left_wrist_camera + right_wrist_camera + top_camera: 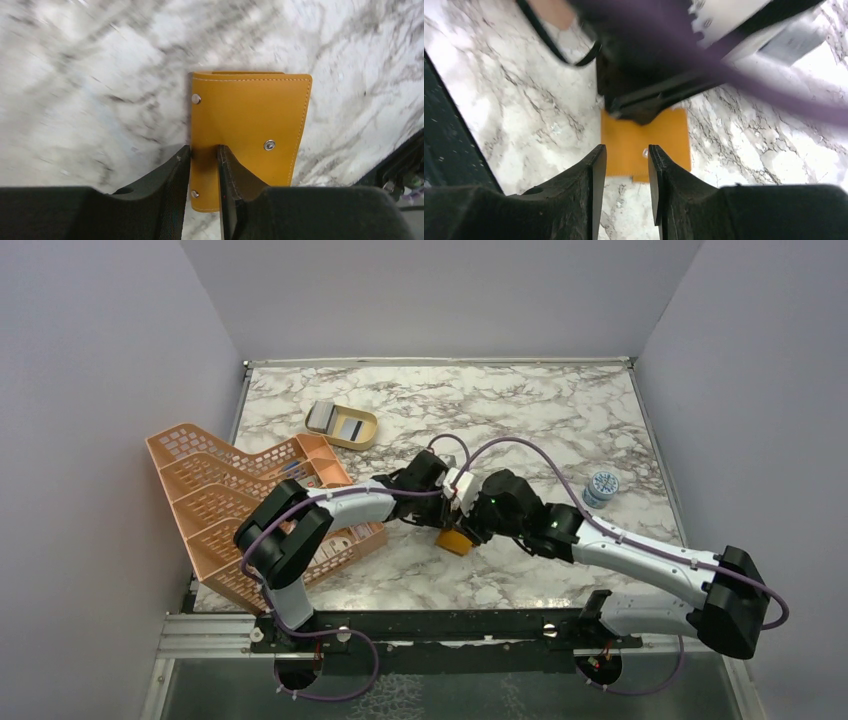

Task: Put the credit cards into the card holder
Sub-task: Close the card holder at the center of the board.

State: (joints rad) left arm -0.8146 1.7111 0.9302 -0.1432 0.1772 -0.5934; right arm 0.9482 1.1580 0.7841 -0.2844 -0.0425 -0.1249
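Black left claw (pixel 204 151) over card holder (pixel 255 115)

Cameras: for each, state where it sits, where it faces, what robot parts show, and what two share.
Top: high behind the robot, facing down on the table; left arm and right arm show.
Left wrist: on the left arm, facing down past the left hand at the wallet.
Right wrist: on the right arm, facing down past the right hand; left arm's end shows.
Shared: all three show the wallet.
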